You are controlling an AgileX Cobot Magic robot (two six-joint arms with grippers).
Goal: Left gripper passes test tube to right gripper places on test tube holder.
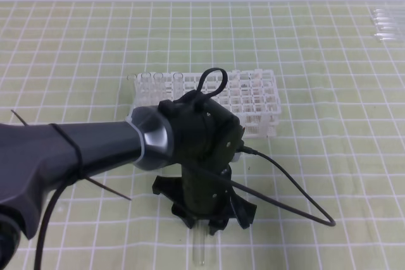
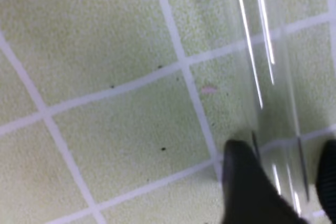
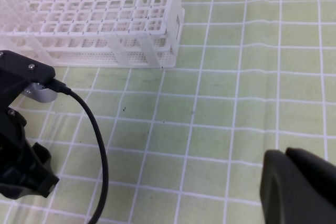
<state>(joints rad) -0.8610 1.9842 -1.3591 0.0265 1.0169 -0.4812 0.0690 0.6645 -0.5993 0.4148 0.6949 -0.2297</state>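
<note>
While your left gripper [image 1: 212, 222] hangs low over the green gridded mat [image 1: 329, 156], its black fingers [image 2: 247, 187] stand on either side of the test tube [image 1: 200, 250], which lies flat on the mat near the front edge of the high view. From the left wrist view you can see the clear glass running between the two dark fingers, one at its left and one at the right edge of the picture; whether the pads touch the glass you cannot tell, so the claw reads as spread around the tube rather than pinching it. In the high view only the tube's rounded lower end shows below the claw.

Your right gripper [image 3: 299, 187] appears only as a dark mass at the lower right of its own wrist view, and its fingers are pressed together with nothing between them.

Behind the left arm stands the test tube holder [image 1: 253, 102], a white rack of square holes, upright on the mat. A black cable [image 1: 291, 188] loops from the left wrist across the mat to the right. Far back at the right corner lies a bunch of clear tubes [image 1: 387, 24].
</note>
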